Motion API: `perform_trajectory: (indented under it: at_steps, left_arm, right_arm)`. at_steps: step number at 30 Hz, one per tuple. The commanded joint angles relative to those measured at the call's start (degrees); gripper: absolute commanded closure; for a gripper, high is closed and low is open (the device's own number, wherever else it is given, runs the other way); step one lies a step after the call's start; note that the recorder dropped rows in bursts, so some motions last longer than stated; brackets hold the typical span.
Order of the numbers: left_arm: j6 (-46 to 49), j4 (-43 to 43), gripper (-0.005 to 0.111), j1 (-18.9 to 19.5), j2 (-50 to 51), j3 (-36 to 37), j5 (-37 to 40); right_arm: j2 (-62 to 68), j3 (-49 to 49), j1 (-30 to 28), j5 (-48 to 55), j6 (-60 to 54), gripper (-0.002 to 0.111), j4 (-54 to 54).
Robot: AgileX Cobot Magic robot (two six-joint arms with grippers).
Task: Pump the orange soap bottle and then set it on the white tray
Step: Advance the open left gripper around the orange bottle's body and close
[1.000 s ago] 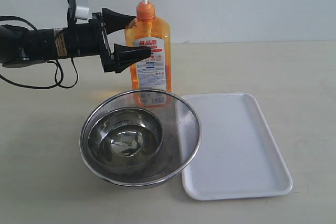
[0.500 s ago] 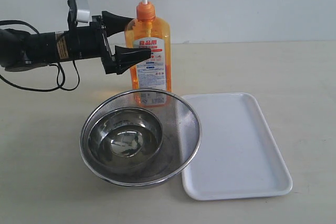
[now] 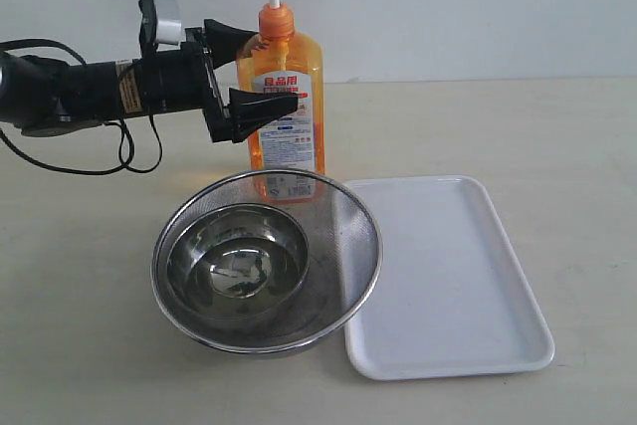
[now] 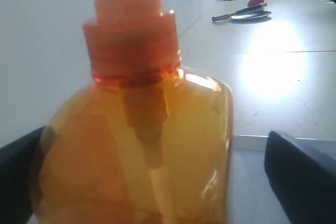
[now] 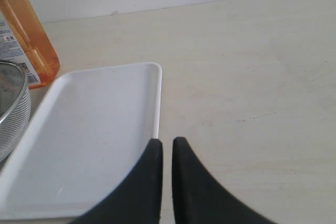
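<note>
Orange and translucent, the soap bottle (image 3: pixel 297 136) is seen upright on the worktop (image 3: pixel 557 146), between the spread-apart fingers of the left hand (image 3: pixel 271 69), one finger clear of it. The right hand (image 5: pixel 167 145) is seen closed together, its tips short of the white tray (image 5: pixel 94 129).

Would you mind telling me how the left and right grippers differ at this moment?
The left gripper is open, its fingers either side of the orange soap bottle; the right gripper is shut, holding nothing. The left is at the bottle's shoulder; the right looks down at the rim of the white tray. Both have black fingers.
</note>
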Motion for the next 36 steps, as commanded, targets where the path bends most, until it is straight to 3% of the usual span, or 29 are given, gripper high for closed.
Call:
perform_trajectory:
  at_steps: [1,36]
  left_arm:
    - [0.4,-1.4,-0.003,-0.6,0.1,-0.3,-0.4]
    - [3.0,-4.3,-0.003,-2.0,2.9,-0.3,-0.4]
  right_arm:
    - [-0.3,0.0,-0.1,-0.4,-0.2,0.106,0.0]
    - [-0.3,0.0,-0.1,-0.3,-0.2,0.106,0.0]
